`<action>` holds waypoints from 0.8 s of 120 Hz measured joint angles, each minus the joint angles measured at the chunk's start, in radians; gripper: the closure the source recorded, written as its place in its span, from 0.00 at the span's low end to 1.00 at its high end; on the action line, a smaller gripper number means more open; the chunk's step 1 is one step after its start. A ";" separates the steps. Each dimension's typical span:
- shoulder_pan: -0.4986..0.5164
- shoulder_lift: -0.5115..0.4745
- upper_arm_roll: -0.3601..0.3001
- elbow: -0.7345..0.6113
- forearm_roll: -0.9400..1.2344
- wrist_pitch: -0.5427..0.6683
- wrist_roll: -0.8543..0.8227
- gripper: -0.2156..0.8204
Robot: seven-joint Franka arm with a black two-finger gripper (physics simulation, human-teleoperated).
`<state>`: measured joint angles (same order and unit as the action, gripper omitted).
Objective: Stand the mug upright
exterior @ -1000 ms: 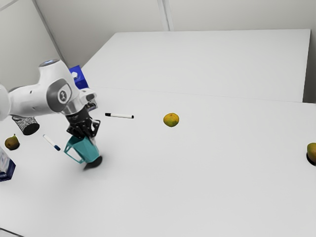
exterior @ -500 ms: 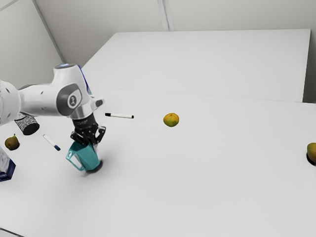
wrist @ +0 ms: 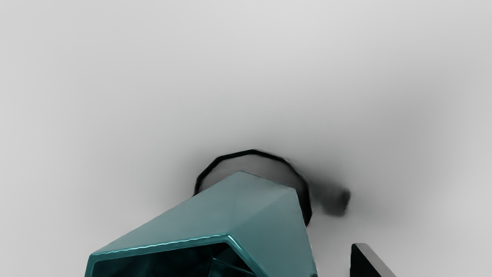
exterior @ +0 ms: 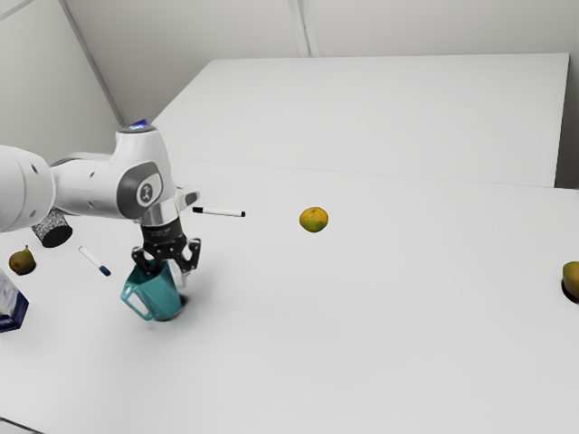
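Mug (exterior: 160, 294): is standing on the table (exterior: 362, 334), mouth up, looking upright or nearly so; whether its base is sitting fully flat, I cannot tell.
Handle (exterior: 137, 299): is pointing toward the exterior view's left.
Gripper (exterior: 166, 273): is reaching down over the mug, its jaws standing wide, one finger (wrist: 364, 263) keeping a gap from the outer wall.
Care: if the base is bearing flat, rising straight up is likely best, since swinging sideways risks catching the wall and tipping it; if it is leaning, gentle steadying is wanted before any withdrawing.
Nearby: a blue-capped marker (exterior: 94, 261) is lying beyond the handle.
Farther out: an orange fruit (exterior: 314, 220) is resting well apart.
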<state>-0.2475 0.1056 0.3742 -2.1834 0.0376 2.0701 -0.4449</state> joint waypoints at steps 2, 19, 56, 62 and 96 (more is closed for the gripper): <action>0.000 0.000 0.000 0.000 0.000 0.000 -0.002 0.64; 0.000 -0.001 0.001 0.002 0.002 0.000 -0.013 0.43; 0.002 -0.009 0.002 0.041 0.002 -0.010 -0.015 0.26; 0.005 -0.013 0.002 0.049 0.002 -0.019 -0.014 0.25; 0.008 -0.047 0.001 0.129 0.004 -0.109 0.011 0.22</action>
<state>-0.2400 0.0583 0.3753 -2.0544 0.0415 1.9616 -0.4340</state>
